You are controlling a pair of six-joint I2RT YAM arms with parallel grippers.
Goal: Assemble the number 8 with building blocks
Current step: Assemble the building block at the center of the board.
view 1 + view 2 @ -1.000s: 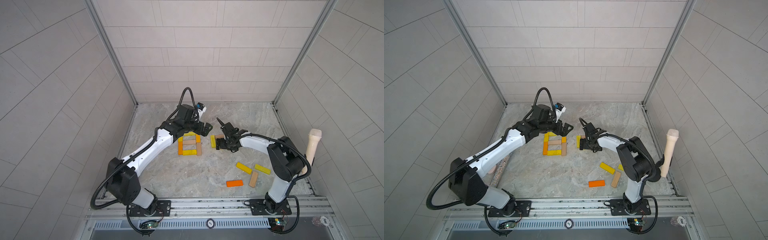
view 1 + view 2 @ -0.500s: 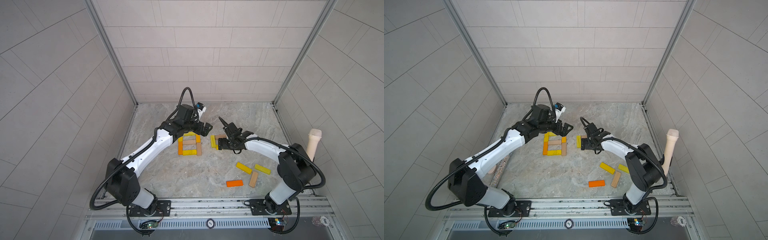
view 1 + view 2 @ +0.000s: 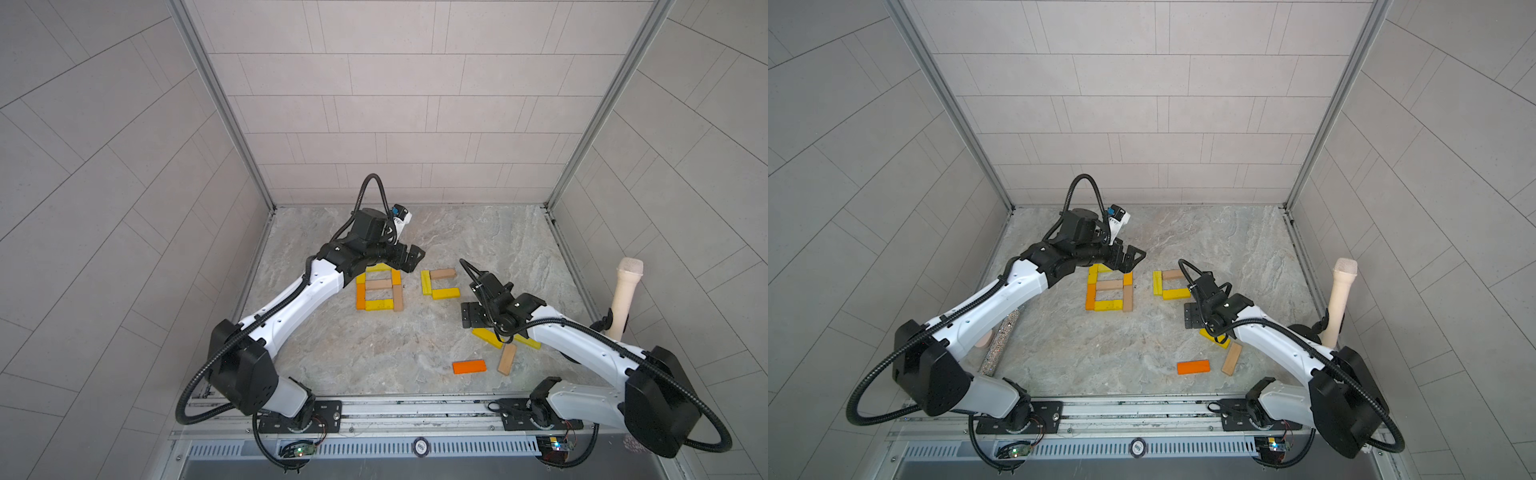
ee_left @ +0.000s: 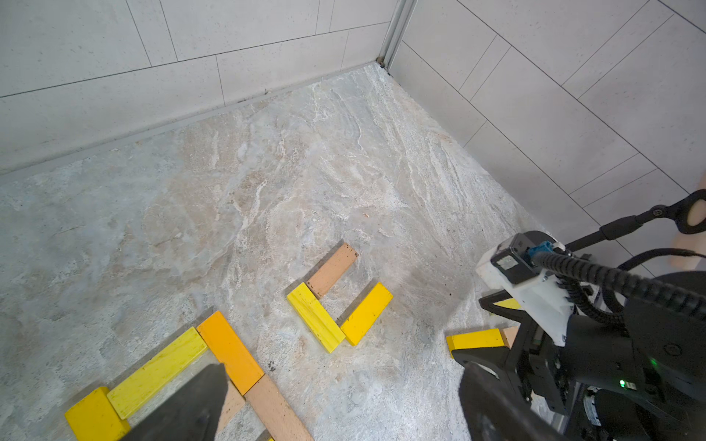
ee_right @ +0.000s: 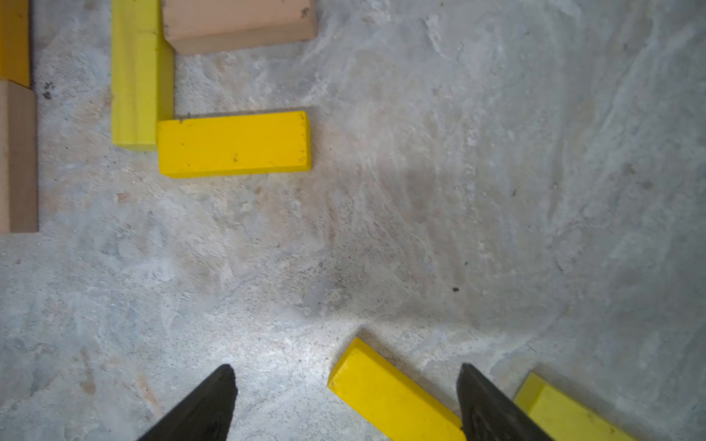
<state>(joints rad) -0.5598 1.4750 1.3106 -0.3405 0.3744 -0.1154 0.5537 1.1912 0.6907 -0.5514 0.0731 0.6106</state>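
The number 8 (image 3: 376,291) lies flat at mid-floor, built of yellow, orange and tan building blocks; my left wrist hides its far end. My left gripper (image 3: 409,259) hovers open and empty beside that end, also in the left wrist view (image 4: 344,382). To the right, two yellow bars (image 3: 445,293) and a tan bar (image 3: 443,274) form a C shape (image 5: 233,143). My right gripper (image 3: 486,326) is open above a loose yellow block (image 5: 393,397), whose end lies between the spread fingers (image 5: 214,397), untouched.
Near the front right lie another yellow block (image 3: 528,341), a tan block (image 3: 506,360) and an orange one (image 3: 469,367). A cream cylinder (image 3: 623,299) stands by the right wall. A glittery silver cylinder (image 3: 1000,340) lies under the left arm by the left wall.
My right gripper has drawn back from the C-shaped group toward the front right and now hangs over the loose yellow blocks. The left arm has barely moved.
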